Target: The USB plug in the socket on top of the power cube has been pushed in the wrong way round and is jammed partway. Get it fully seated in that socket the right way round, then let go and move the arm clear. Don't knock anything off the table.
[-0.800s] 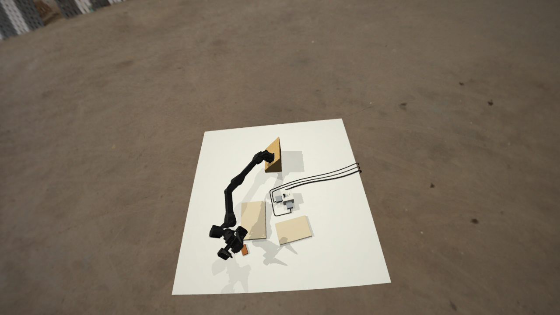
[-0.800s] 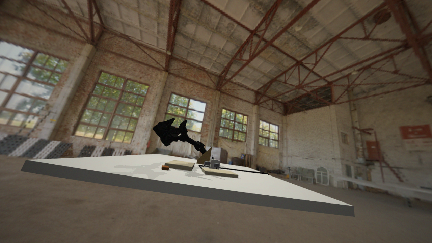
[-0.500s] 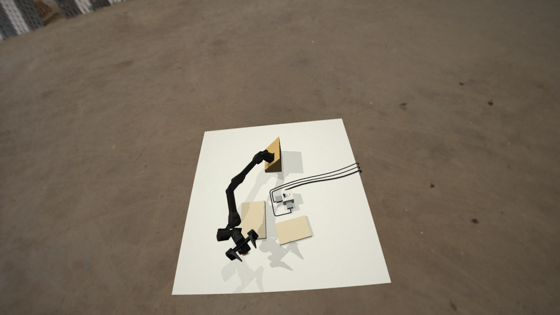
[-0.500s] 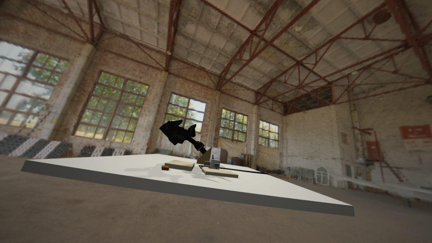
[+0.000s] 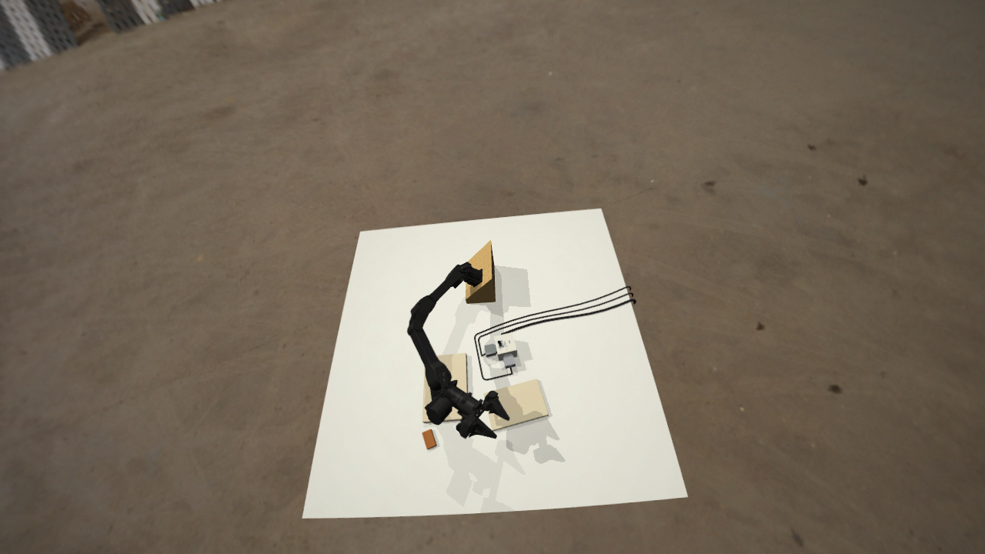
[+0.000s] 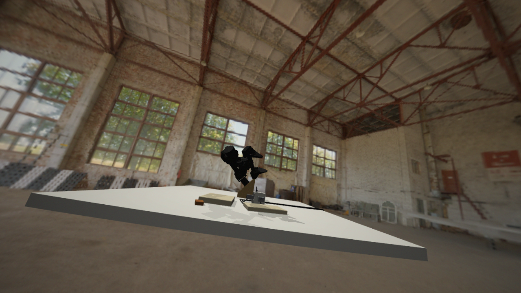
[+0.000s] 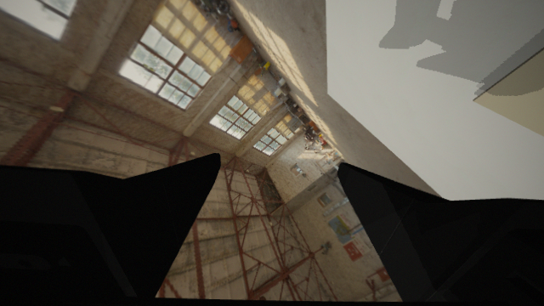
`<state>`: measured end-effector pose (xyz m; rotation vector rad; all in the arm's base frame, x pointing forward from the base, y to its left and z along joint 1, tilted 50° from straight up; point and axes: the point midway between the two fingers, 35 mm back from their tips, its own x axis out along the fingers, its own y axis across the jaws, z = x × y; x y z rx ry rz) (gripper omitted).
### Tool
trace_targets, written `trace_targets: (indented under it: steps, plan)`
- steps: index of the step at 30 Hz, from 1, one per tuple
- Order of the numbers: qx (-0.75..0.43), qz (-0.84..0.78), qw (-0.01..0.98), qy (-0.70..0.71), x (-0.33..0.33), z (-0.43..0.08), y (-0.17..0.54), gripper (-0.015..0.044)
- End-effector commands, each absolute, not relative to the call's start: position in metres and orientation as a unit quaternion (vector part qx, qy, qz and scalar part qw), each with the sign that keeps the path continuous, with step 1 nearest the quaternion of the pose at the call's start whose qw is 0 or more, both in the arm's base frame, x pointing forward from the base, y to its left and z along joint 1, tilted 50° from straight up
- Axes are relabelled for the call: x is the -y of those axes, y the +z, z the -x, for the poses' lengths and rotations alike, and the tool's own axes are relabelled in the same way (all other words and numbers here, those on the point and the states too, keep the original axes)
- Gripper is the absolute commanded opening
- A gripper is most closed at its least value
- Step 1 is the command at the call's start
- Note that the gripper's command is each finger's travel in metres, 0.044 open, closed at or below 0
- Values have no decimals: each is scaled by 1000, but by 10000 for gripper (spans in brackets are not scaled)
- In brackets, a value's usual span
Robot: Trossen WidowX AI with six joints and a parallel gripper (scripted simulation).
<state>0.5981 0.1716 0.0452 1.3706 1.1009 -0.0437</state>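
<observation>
End effector (image 5: 502, 427) (image 6: 264, 163) (image 7: 280, 163): spread nearly to full width, gripping nothing, raised above the tabletop (image 5: 585, 455) (image 6: 145, 207) (image 7: 382, 127).
Power cube (image 5: 505, 345) (image 6: 258, 195): stands on the tabletop, well apart from the end effector.
USB plug (image 6: 257, 189): upright on top of the power cube; seating too small to tell.

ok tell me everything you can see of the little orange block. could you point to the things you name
The small orange-brown rectangular block (image 5: 429, 439) (image 6: 199, 202) lies flat on the white tabletop (image 5: 585, 455) (image 6: 152, 213), near one corner of a pale tan flat slab (image 5: 456, 365) (image 6: 217, 198), with a visible gap between them. Its faces look plain and matte; the material can't be told. It appears to be a single piece, and nothing but the tabletop seems to touch it.
</observation>
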Motion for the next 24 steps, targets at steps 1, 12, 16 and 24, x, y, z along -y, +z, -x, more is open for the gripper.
trace_targets:
  steps: [1, 12, 16, 24]
  plan:
    - [-548, -377, 747, -29, -189, -541, -2, 440]
    - [-659, 102, 744, 46, -178, -427, -53, 440]
    - [-679, 282, 670, 100, -164, -386, -56, 440]
    - [-663, 590, 400, 229, -129, -318, -38, 440]
